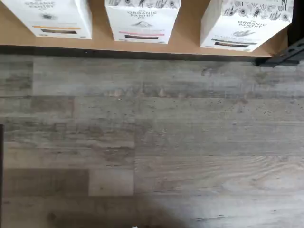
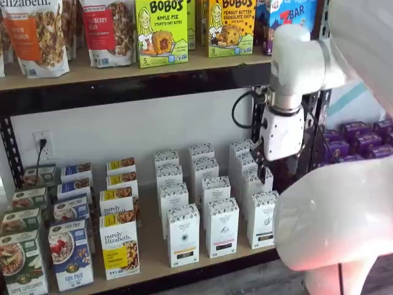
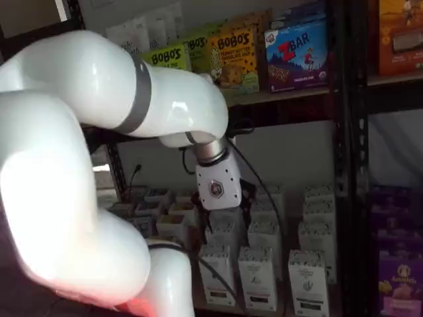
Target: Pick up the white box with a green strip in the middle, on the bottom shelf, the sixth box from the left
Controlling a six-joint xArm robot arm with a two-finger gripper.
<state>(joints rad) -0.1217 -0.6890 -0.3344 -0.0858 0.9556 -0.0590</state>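
The white box with a green strip (image 2: 263,220) stands at the front of the rightmost column of white cartons on the bottom shelf (image 2: 153,261). In a shelf view it is the rightmost front carton (image 3: 308,281). The wrist view shows its patterned top and dark label (image 1: 244,23) at the tan board's edge (image 1: 190,43), beside a pink-strip carton (image 1: 141,19) and an orange-strip one (image 1: 52,16). My gripper (image 2: 265,167) hangs from the white wrist above and in front of that column, open, with nothing in it. Its fingers show dark and spread.
Granola boxes (image 2: 120,246) fill the shelf's left half. Purple boxes (image 2: 362,138) sit beyond the black upright (image 2: 319,123) to the right. The upper board (image 2: 123,70) carries Bobo's boxes and granola bags. Grey wood-look floor (image 1: 152,142) lies before the shelf.
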